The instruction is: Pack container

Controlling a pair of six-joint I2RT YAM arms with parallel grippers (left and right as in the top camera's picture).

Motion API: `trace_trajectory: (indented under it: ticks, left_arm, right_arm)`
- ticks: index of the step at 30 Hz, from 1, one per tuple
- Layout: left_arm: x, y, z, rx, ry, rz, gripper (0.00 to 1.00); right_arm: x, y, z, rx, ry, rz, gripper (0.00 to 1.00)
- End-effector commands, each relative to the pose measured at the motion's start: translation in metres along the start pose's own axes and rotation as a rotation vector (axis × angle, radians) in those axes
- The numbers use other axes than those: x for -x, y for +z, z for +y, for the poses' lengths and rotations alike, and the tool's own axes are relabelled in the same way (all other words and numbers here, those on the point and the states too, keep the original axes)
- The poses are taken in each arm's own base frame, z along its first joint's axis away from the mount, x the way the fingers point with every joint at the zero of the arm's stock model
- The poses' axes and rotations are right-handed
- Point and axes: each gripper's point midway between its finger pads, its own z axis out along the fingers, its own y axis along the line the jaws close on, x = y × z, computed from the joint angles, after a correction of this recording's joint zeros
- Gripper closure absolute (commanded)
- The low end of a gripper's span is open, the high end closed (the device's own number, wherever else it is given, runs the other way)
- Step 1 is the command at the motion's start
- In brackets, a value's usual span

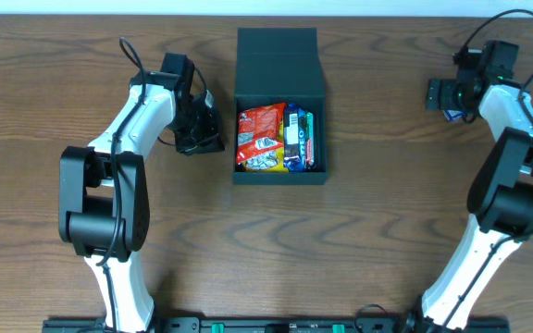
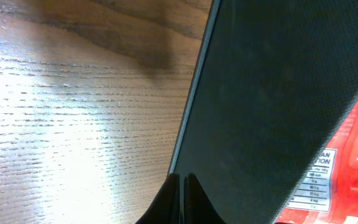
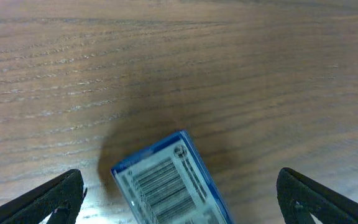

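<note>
From above. In the middle of the wooden table [image 1: 387, 231], the container [image 1: 280, 176], dark green, with its lid [image 1: 278, 57] flipped open toward the far edge. Inside, a red snack packet [image 1: 259, 137] on the left and darker packets [image 1: 300, 137] on the right, lying side by side. Just beside the container's left wall, the left gripper [image 1: 202, 137], low over the table. Cannot tell from up here how far open. Well apart from the container, near the far right corner, the right gripper [image 1: 440, 95], with a small blue packet [image 1: 452, 115] just beside it.

From the left wrist. Filling much of the right half, the dark, flat wall of the container [image 2: 272, 93]. To the left, bright wooden table [image 2: 73, 124]. At the lower right, a bit of the red snack packet [image 2: 347, 174] with a white label and tiny print. At the bottom edge, the left gripper [image 2: 182, 199], its two black fingertips [image 2: 194, 202] pressed nearly together, only a thin slit between, holding nothing. Close to the container wall; touching or not, hard to say.

From the right wrist. Spread wide open, the right gripper [image 3: 179, 196], one black finger [image 3: 55, 199] at the lower left and the other at the lower right. Between them, the small blue packet [image 3: 166, 180], flat on the wooden table [image 3: 229, 62], barcode up, turned at a slant. Touching neither finger. Held by nothing.
</note>
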Motion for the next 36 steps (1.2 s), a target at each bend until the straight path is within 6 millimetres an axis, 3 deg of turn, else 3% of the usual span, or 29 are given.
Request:
trace_trajectory:
  ticks: [1, 8, 14, 21, 26, 29, 36]
  left_arm:
    - [-0.003, 0.006, 0.004, 0.011, 0.005, 0.020, 0.94]
    - [0.000, 0.006, 0.003, 0.007, 0.011, 0.010, 0.94]
    - [0.001, 0.006, 0.003, 0.006, 0.013, 0.006, 0.94]
    - [0.001, 0.006, 0.003, 0.006, 0.013, 0.006, 0.94]
    - [0.001, 0.006, 0.003, 0.006, 0.013, 0.006, 0.94]
    - [0.001, 0.006, 0.003, 0.006, 0.013, 0.006, 0.94]
    - [0.002, 0.006, 0.002, 0.004, 0.016, 0.002, 0.94]
  right_arm:
    - [0.006, 0.002, 0.007, 0.023, -0.051, -0.007, 0.02]
    - [-0.016, 0.005, 0.010, 0.028, -0.072, 0.079, 0.14]
    - [-0.032, 0.006, 0.011, 0.023, -0.069, 0.146, 0.34]
    - [-0.035, 0.006, 0.016, 0.023, -0.035, 0.161, 0.54]
    - [-0.034, 0.006, 0.022, 0.026, -0.012, 0.164, 0.59]
    - [-0.034, 0.006, 0.024, 0.025, 0.014, 0.163, 0.67]
    - [-0.029, 0.005, 0.037, 0.035, 0.061, 0.157, 0.72]
